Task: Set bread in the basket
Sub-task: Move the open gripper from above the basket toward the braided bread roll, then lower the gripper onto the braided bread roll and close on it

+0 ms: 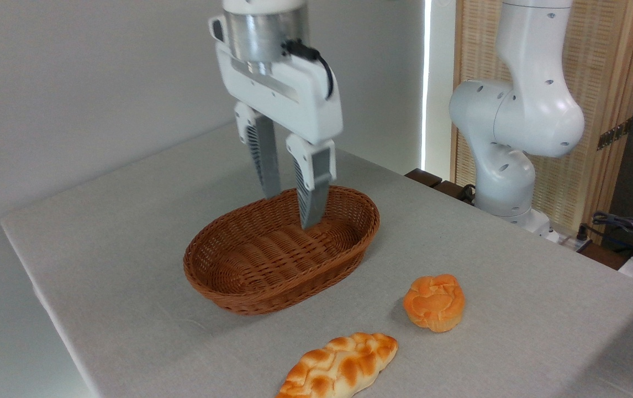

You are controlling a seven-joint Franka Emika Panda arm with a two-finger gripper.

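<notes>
Hanging over the basket (272, 260), the gripper (291, 211) has its fingers (311, 213) spread apart, holding nothing. Braided bread (341, 367) sits on the desk (128, 221) near the front edge, well apart from the basket.

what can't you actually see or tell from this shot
- Bread: its near end is cut off by the bottom edge of the camera view.
- Basket: the end effector hides part of the far rim.
- Robot arm: its upper links run out of the top edge.
</notes>
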